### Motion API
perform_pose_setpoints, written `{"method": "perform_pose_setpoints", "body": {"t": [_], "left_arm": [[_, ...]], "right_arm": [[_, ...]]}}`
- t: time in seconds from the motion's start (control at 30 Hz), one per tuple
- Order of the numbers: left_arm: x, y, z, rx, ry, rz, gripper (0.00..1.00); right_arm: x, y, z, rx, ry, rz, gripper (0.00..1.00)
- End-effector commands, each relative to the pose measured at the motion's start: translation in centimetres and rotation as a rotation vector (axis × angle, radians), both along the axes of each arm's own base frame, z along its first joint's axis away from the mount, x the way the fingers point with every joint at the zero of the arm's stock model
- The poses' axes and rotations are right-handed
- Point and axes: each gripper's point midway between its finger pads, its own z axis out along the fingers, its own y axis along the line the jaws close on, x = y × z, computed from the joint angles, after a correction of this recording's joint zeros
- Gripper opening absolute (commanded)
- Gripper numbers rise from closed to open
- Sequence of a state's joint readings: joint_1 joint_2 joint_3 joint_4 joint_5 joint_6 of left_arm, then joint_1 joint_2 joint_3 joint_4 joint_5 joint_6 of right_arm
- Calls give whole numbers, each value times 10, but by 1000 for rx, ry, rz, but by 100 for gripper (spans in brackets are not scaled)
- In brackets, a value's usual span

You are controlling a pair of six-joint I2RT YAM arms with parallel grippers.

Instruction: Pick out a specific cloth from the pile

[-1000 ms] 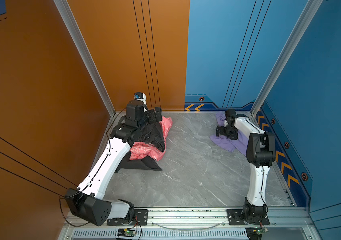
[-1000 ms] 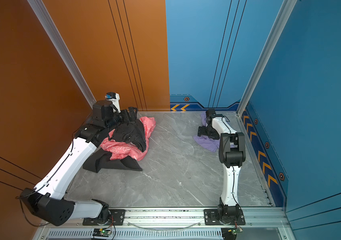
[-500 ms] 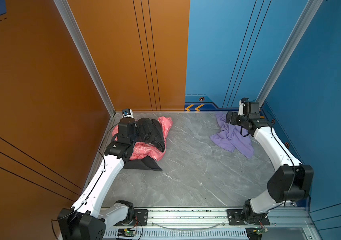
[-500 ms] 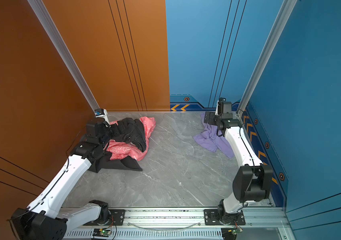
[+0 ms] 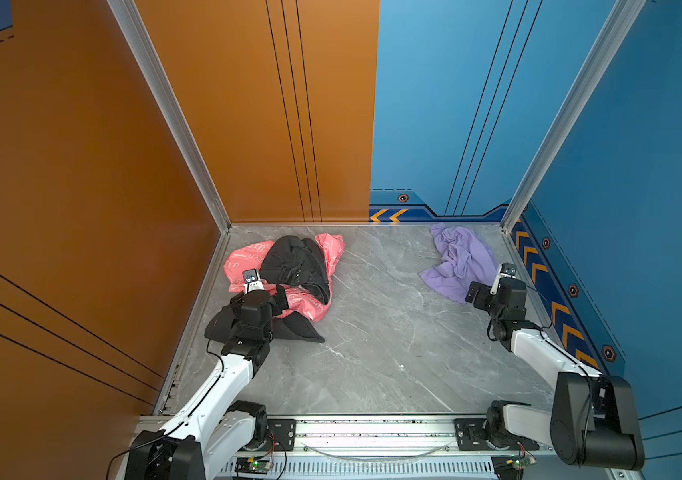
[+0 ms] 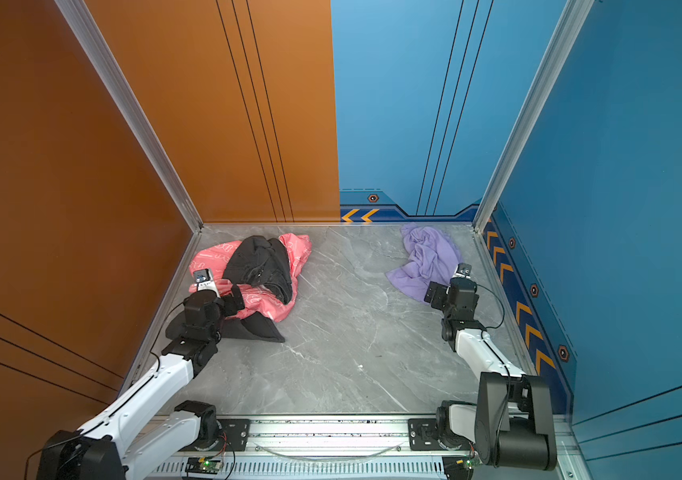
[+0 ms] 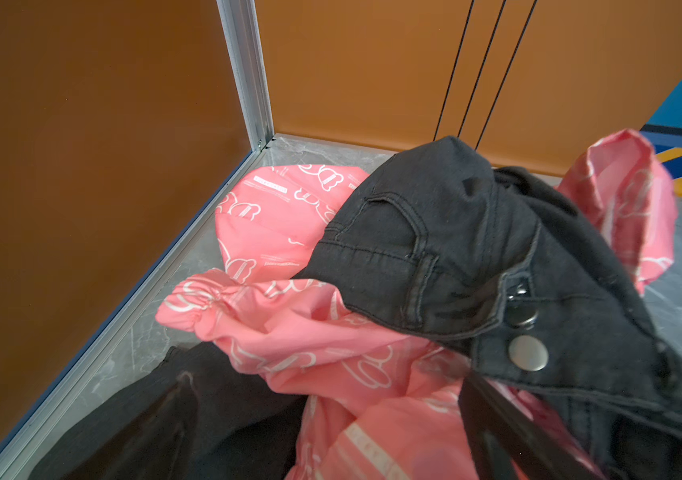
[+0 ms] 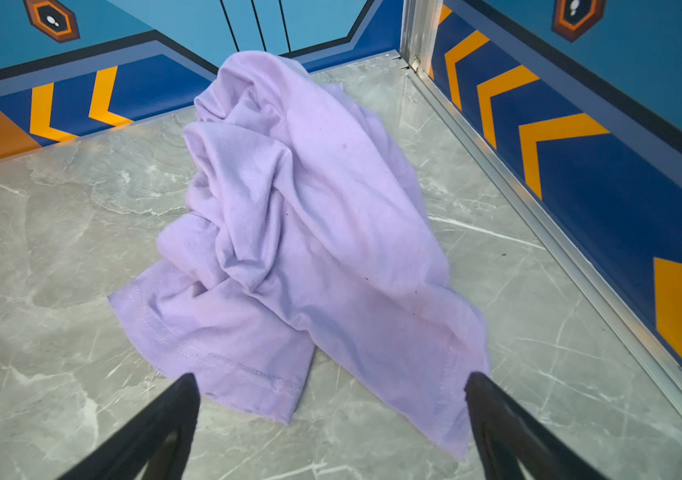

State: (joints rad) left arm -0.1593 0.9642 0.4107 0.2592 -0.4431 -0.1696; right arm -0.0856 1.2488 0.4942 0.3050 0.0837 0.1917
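The cloth (image 5: 462, 259) (image 6: 428, 255) (image 8: 310, 216), lavender and crumpled, lies alone on the floor near the back right corner. The pile (image 5: 289, 274) (image 6: 258, 270) (image 7: 289, 340) of coral-pink printed fabric and black garments sits at the back left. My right gripper (image 5: 476, 293) (image 6: 434, 293) (image 8: 333, 380) is open, at the cloth's near edge, and holds nothing. The cloth's hem lies between its fingertips (image 8: 190, 384) in the right wrist view. My left gripper (image 5: 281, 298) (image 6: 237, 300) (image 7: 331, 415) is open over the near side of the pile, pink fabric between its blurred fingers.
Grey marble floor (image 5: 372, 332) lies between pile and cloth. An orange wall (image 5: 82, 187) stands at the left, with blue walls (image 5: 642, 187) at the back and right. Aluminium corner posts (image 5: 509, 216) stand in the back corners. A metal rail (image 5: 372, 432) with the arm bases runs along the front.
Both arms have drawn back toward the front. The right gripper has come off the lavender cloth to its near edge. The left gripper has dropped from the pile's top to its near side.
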Motion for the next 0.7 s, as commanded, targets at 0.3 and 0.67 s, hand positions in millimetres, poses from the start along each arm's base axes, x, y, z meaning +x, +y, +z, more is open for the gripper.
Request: {"method": "perform_pose_setpoints", "body": {"t": [0.3, 0.67], "left_arm": [[19, -12, -41, 52, -67, -119, 98], [49, -14, -63, 68, -61, -230, 98]], "right_arm": [[25, 18, -6, -27, -170, 102, 100], [30, 45, -25, -96, -157, 217, 100]]}}
